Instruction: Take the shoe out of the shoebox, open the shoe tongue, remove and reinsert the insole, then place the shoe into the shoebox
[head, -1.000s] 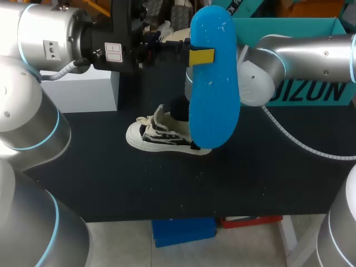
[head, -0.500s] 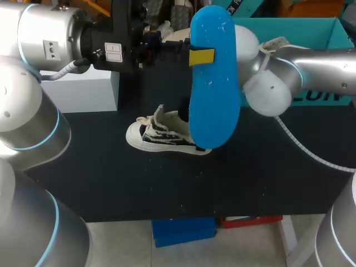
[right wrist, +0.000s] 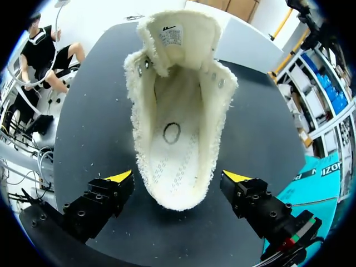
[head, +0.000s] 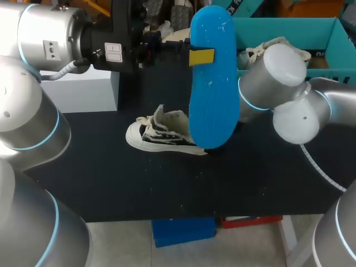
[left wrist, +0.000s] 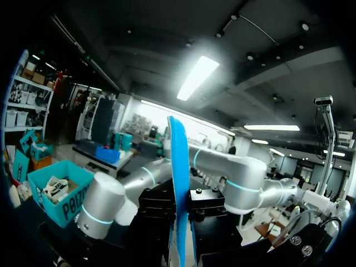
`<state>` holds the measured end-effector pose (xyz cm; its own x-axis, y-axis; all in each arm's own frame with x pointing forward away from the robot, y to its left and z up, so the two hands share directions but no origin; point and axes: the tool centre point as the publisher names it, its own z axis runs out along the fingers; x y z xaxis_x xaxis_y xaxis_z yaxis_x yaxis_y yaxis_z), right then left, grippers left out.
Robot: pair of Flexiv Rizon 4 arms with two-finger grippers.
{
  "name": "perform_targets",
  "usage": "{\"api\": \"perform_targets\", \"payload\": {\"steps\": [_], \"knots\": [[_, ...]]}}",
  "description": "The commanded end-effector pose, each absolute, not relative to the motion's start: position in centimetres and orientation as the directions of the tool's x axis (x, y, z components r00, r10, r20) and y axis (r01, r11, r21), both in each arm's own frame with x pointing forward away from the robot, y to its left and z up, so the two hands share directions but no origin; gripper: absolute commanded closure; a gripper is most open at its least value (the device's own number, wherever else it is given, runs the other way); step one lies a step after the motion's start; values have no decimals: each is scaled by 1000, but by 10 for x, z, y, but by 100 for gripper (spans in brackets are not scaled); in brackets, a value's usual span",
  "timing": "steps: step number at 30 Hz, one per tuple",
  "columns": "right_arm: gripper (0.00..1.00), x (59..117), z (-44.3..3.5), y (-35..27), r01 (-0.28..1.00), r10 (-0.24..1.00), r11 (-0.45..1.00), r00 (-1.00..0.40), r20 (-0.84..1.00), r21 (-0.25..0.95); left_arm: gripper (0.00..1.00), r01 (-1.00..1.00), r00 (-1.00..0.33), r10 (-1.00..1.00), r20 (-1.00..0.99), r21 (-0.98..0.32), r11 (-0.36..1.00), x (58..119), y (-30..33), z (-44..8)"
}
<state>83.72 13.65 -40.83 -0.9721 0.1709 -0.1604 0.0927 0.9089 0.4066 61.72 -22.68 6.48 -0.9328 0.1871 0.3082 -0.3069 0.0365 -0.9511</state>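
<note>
**Left gripper.** Your left gripper (head: 201, 56) is pinching the blue insole (head: 214, 100) near its upper end. One yellow tip lies flat on the face turned to the head camera. The left wrist view shows the insole edge-on between the two finger blocks. It hangs upright, well above the table (head: 111, 178), its lower end hanging in front of the shoe's heel in the head view. I judge it is parked high to keep the shoe's mouth free while your other arm works.

**Right gripper.** Your right gripper (right wrist: 178, 179) is spread wide, and its fingers (right wrist: 121, 177) straddle the heel of the shoe (right wrist: 178, 122). Each yellow tip sits just beside the collar, and I cannot confirm contact on either side. In the head view this gripper is hidden behind the insole. Only the right arm (head: 272, 78) shows, reaching in low from the right.

**Shoe.** It rests on its sole on the table, toe toward your left arm. The tongue (right wrist: 177, 32) is folded forward and the opening gapes. The bare stitched footbed is exposed, so the insole is out.

**Assessment.** The straddle suggests a brace on the heel, so the shoe does not slide when the insole goes back in.

**Shoebox.** The teal shoebox (head: 289, 25) stands at the far right, well apart from the shoe. Something pale with laces lies inside it, probably a second shoe.
</note>
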Motion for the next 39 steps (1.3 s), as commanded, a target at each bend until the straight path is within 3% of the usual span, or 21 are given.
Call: {"api": "perform_targets", "payload": {"steps": [1,22,39], "knots": [[0,838,-413,131,42,155,832,-975,-159,553,100,-307,-933,183,309,-951,38,616,-228,64],[0,839,-428,119,6,203,661,-964,-171,750,100,-307,-933,183,309,-951,38,616,-228,64],[0,848,-434,117,-2,201,613,-967,-159,790,100,-307,-933,183,309,-951,38,616,-228,64]]}}
